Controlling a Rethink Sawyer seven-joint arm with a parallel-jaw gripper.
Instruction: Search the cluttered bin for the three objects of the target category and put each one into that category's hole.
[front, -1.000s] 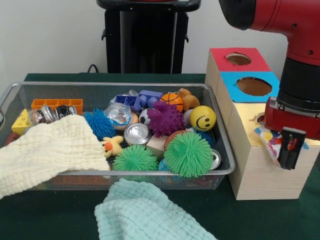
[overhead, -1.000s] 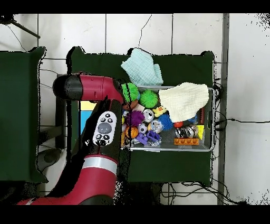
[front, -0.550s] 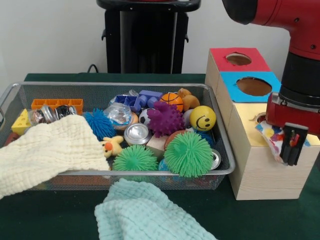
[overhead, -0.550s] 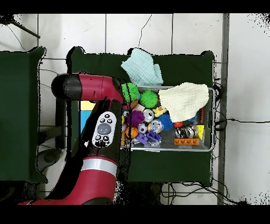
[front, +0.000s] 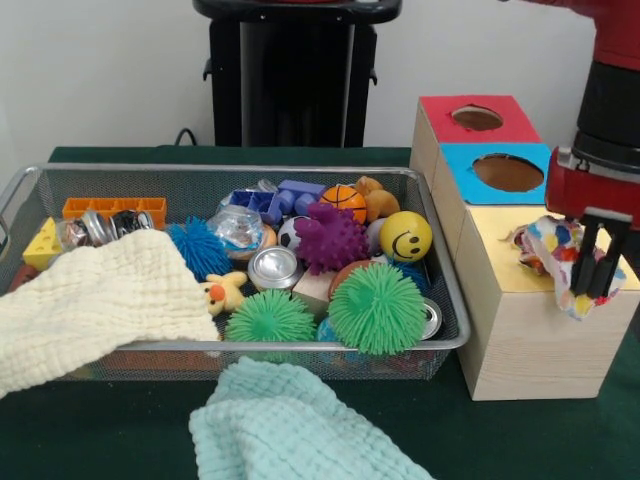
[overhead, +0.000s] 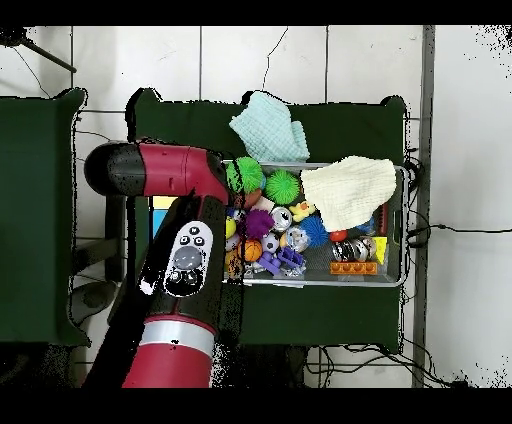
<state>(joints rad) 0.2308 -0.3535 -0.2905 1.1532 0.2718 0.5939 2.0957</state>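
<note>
My gripper (front: 598, 288) hangs over the right end of the yellow-topped box (front: 498, 262). It is shut on a white cloth with coloured dots (front: 552, 248). The cloth drapes from the box's hole across the top and down past the fingers (front: 611, 262). The wire bin (front: 200, 171) to the left holds a cream cloth (front: 90, 300), green spiky balls (front: 377, 307), a purple spiky ball (front: 330, 238) and a yellow smiley ball (front: 405, 236). In the overhead view the red arm (overhead: 185, 250) covers the gripper and most of the boxes.
Behind the yellow box top are a blue top with a hole (front: 505, 171) and a red top with a hole (front: 475, 118). A teal cloth (front: 290, 425) lies on the table in front of the bin. Several tins, blocks and small balls fill the bin (overhead: 320, 282).
The gripper has risen and shifted right, turning at the wrist, and the dotted cloth has come up with it. The bin's contents have not moved.
</note>
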